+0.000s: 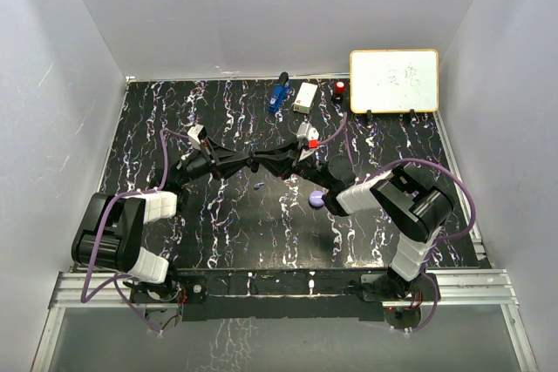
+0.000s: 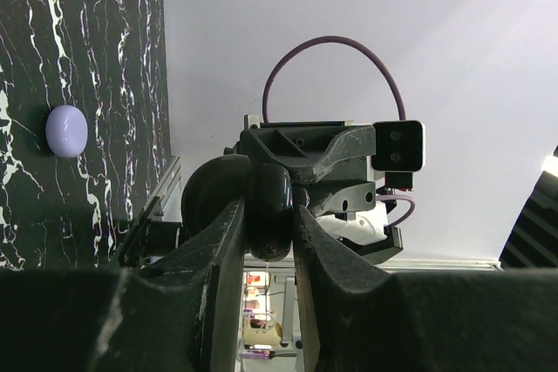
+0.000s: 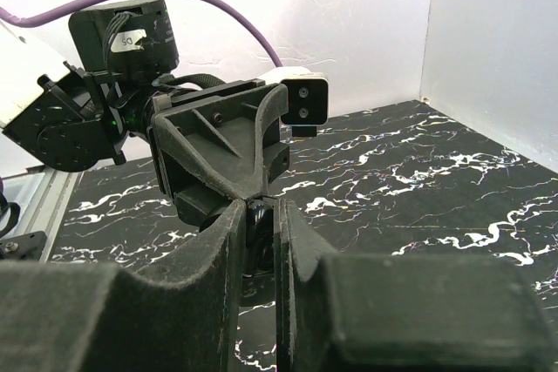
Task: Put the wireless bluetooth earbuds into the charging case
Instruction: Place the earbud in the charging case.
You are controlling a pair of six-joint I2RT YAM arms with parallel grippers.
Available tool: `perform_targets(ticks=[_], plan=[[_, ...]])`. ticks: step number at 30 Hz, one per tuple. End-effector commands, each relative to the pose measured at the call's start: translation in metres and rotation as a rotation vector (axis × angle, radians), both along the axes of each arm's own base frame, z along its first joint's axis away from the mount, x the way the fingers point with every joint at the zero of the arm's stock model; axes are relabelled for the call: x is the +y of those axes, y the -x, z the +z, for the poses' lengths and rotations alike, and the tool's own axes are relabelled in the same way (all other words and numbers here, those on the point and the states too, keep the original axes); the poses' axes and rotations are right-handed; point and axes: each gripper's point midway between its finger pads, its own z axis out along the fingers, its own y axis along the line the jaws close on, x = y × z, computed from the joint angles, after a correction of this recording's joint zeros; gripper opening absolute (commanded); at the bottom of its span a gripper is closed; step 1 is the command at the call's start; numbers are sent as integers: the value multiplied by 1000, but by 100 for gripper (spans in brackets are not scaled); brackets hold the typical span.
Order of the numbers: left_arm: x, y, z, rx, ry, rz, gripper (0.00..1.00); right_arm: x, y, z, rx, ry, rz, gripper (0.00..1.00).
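Top external view: both arms reach in over the black, white-veined marble tabletop (image 1: 218,233), and the left gripper (image 1: 246,163) and right gripper (image 1: 265,165) meet tip to tip at mid-table.

Left wrist view now: the left jaws are clamped on a glossy black rounded case (image 2: 270,198), pinched by its sides, with the right arm's wrist just behind it.

Over to the right wrist view: the right jaws are pressed nearly together. Something small and dark may sit at their tips, but it's too murky to call.

Down on the marble, a tiny lavender earbud (image 1: 258,186) lies loose, just on the near side of the meeting tips. A lavender oval puck (image 1: 316,199) rests to its right, close beside the right arm. Along the far edge sit a blue gadget (image 1: 277,95), a white box (image 1: 305,98) and a small whiteboard (image 1: 394,81).
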Motion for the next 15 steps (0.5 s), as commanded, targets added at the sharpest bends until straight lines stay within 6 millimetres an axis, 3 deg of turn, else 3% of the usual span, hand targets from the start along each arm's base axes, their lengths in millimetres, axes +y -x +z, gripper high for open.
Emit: perform_targets(ticks=[1,15], plan=[[-3,-2,21,-79,20,-4,0,-17,19,75,-275,-220,2,0],[-4,-5,17,-63,29,1,0,-15,22,79,-284,-226,23,0]])
